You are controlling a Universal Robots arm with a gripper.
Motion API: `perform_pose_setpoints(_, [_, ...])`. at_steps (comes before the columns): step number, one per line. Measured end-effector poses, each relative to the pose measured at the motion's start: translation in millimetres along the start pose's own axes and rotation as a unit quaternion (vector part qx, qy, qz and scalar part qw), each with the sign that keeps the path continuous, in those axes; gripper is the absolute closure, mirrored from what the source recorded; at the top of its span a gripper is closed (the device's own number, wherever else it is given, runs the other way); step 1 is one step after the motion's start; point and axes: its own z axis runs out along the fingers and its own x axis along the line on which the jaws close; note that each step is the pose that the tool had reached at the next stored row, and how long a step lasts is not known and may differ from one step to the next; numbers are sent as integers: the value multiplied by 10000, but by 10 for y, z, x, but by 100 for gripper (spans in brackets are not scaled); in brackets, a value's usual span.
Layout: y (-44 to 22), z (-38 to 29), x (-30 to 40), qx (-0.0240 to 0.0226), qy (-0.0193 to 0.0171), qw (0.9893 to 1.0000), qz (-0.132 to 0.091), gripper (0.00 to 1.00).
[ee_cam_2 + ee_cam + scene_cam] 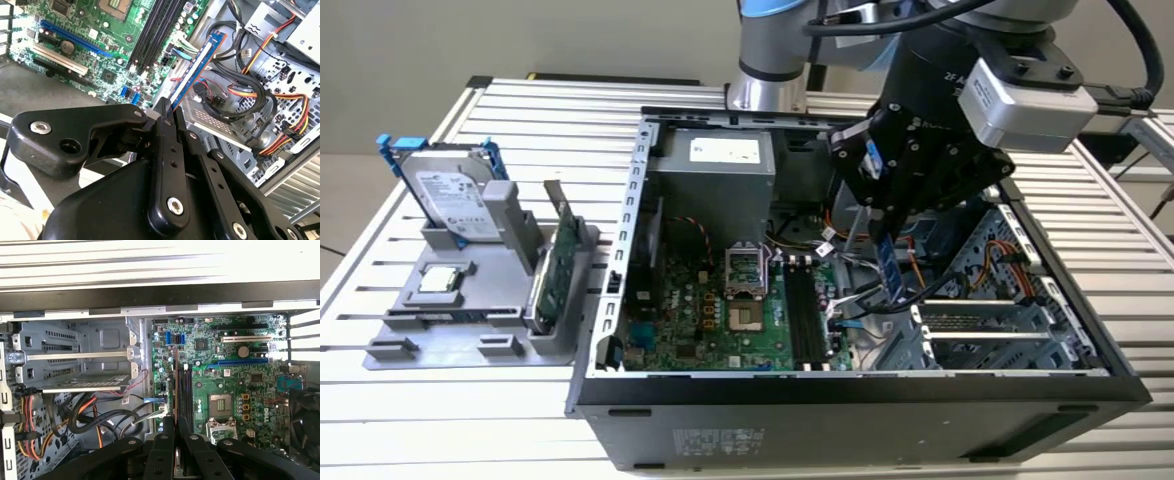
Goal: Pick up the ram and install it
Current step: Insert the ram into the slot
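Slatted metal table (520, 110) carries an open computer case (854, 385) across the middle and right of the exterior view, with a grey parts tray (454, 335) at the left holding a silver hard drive (454, 195) and a tall green card (554, 280). Coming down from the upper right of that frame, the gripper (886, 222) is pressed together on the ram (893, 272), pinching its top end so the blue-labelled stick hangs downward inside the case. It hangs clear of the board, above the cables just to the right of the black memory slots (803, 310) on the motherboard (707, 310). In the second wrist view the ram (199, 67) juts out from the clamped fingertips (161, 111) beside the slots (155, 25). I judge the pick-up done and the carry toward the slots in hand. Seating would call for the stick's lower edge parallel to and directly over one slot, then pressing straight down.
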Motion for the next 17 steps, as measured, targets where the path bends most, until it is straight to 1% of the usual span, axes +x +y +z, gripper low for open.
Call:
perform_pose_setpoints(5, [-2,14,0,0,0,10000,0,100])
perform_pose_setpoints(12, [-17,57,0,1,0,10000,0,100])
perform_pose_setpoints(17, [-55,88,-2,0,0,10000,0,100])
